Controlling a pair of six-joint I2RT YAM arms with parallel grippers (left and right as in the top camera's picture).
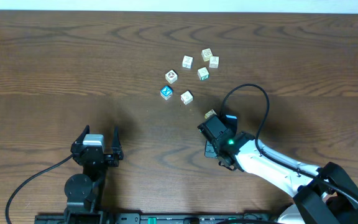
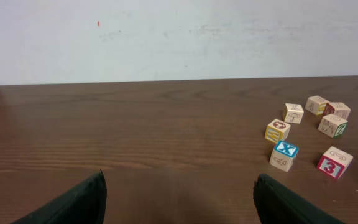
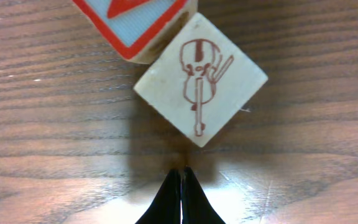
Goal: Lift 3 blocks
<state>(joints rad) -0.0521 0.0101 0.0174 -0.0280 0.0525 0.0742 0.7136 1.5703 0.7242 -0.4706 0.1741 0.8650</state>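
The right pincer (image 3: 182,180) is clenched on nothing, its tips just in front of a pale block (image 3: 201,87) laid on the counter (image 3: 55,124). The left pincer (image 2: 179,182) is spread wide and empty. The red block (image 2: 334,163) is seen near the blue block (image 2: 284,155).

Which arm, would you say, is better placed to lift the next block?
Right, probably: its shut fingers sit just before the violin block; the left fingers stand open, far from the blocks.

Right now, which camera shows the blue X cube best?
Left wrist: the blue X cube is seen from a low angle, its white X readable. Overhead shows it only as a small blue square, letter barely legible. Right wrist shows no such face.
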